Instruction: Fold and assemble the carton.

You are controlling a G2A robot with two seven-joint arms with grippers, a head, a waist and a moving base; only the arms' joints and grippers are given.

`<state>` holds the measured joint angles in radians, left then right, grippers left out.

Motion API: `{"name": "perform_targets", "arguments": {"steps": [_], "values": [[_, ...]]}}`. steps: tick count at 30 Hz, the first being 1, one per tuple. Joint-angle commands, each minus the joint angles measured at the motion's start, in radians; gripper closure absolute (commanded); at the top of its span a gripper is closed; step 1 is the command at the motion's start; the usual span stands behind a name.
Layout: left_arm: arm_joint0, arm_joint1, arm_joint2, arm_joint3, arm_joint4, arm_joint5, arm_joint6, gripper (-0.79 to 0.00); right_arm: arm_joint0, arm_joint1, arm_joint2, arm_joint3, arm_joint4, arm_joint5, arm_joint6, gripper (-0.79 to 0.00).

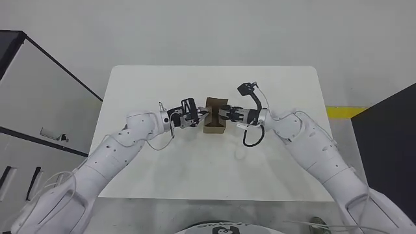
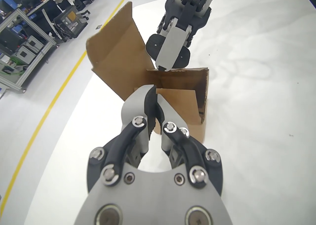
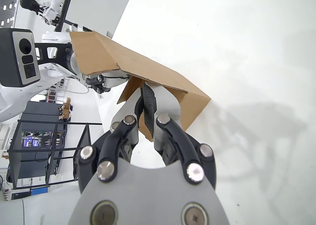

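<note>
Both arms come in over the near part of the white table (image 1: 195, 175) and meet at its middle. The left gripper (image 2: 154, 91) is shut empty, its tips pressing on 1 side flap of the brown carton (image 1: 214, 127), and the right gripper (image 3: 146, 92) is shut empty against the opposite side flap. The carton sits open-topped between the 2, with 1 tall flap (image 2: 113, 48) sticking up on its far side.

Plain brown carton (image 1: 214, 122), white table (image 1: 279, 169)

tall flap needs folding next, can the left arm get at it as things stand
Probably yes: the left gripper is shut but empty, and the tall flap stands beside it, unobstructed.
</note>
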<state>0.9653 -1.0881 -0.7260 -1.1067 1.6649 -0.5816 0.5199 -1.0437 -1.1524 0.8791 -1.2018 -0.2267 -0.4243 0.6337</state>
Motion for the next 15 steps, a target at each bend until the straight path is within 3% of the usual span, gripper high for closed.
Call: {"name": "perform_targets", "arguments": {"steps": [1, 15], "values": [[-0.003, -0.004, 0.005, 0.006, 0.003, -0.001, -0.001, 0.000, 0.002, -0.002, -0.002, 0.004, -0.002, 0.002, -0.002, 0.000], [-0.015, -0.019, 0.013, 0.028, 0.026, -0.007, -0.008, 0.000, 0.008, -0.013, -0.008, 0.013, -0.011, -0.002, -0.002, 0.000]]}}
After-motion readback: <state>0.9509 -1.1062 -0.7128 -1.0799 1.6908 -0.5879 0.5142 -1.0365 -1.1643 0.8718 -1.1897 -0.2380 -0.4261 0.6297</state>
